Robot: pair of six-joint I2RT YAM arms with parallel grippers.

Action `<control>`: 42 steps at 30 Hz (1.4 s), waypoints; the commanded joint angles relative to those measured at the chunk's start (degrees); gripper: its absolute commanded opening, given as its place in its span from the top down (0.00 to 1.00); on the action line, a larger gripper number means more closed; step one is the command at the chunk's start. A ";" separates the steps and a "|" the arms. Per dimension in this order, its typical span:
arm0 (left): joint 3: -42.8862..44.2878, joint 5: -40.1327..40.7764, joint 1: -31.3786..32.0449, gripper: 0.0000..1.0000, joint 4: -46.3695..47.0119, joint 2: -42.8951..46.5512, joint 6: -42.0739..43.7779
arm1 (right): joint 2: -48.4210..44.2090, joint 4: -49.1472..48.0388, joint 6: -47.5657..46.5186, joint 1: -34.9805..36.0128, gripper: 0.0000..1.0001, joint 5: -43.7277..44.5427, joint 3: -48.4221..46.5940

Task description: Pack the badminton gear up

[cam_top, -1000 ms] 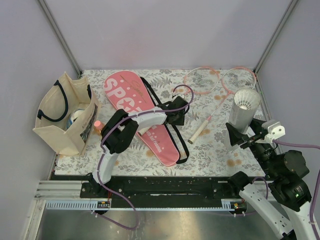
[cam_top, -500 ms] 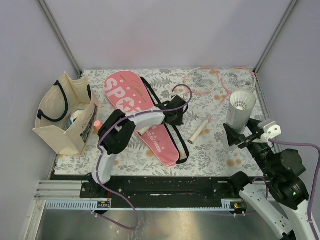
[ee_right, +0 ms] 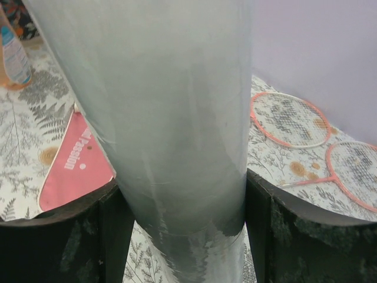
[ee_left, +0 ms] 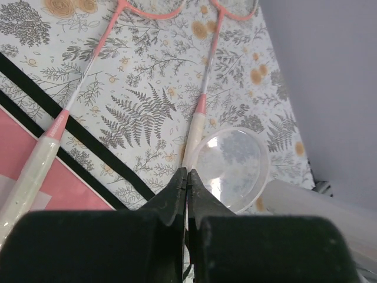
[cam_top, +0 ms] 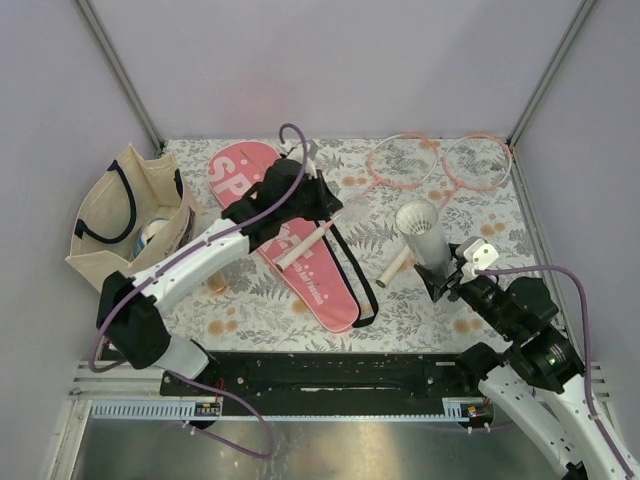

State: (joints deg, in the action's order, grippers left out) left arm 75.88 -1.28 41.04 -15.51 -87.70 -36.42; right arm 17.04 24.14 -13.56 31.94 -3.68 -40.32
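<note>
L gripper (ee_left: 186, 177) clenched on clear cap (ee_left: 232, 165) rim, R gripper (cam_top: 440, 277) grasping upright white tube (cam_top: 420, 235); thin pinch, so cap could slip during fitting.

Tote bag (cam_top: 110, 240) far left; cover (cam_top: 320, 285) centre, racket handle (cam_top: 298, 247) over it; tube (cam_top: 422, 238) upright right; racket heads (cam_top: 403, 160) rear right.

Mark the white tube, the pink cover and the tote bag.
white tube (cam_top: 426, 245): top view, side wall.
pink cover (cam_top: 318, 288): top view, narrow near end.
tote bag (cam_top: 108, 265): top view, outer side wall.
</note>
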 commanded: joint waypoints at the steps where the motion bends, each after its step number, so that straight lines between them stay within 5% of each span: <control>1: -6.70 -12.67 -4.73 1.00 7.50 7.88 -5.05 | 2.38 -4.54 -7.52 0.40 0.44 -8.51 0.23; 9: -9.70 -29.47 -10.97 1.00 13.92 19.49 -12.96 | 12.57 3.88 -18.77 0.40 0.43 -19.95 -2.83; 16: -10.22 -36.16 -11.24 1.00 15.24 24.41 -17.97 | 17.67 1.09 -18.78 0.40 0.43 -15.75 -4.33; 28: -16.02 -40.03 -10.98 1.00 18.85 27.41 -20.53 | 23.30 -0.23 -19.48 0.92 0.45 -13.11 -8.64; 42: -14.88 -34.85 -8.87 1.00 9.00 27.15 -13.67 | 25.68 0.38 -21.06 3.48 0.44 -9.24 -10.48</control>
State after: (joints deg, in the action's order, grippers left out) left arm 59.64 -38.48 31.68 -5.72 -61.58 -52.62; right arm 42.72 28.16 -33.21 34.52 -14.35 -47.62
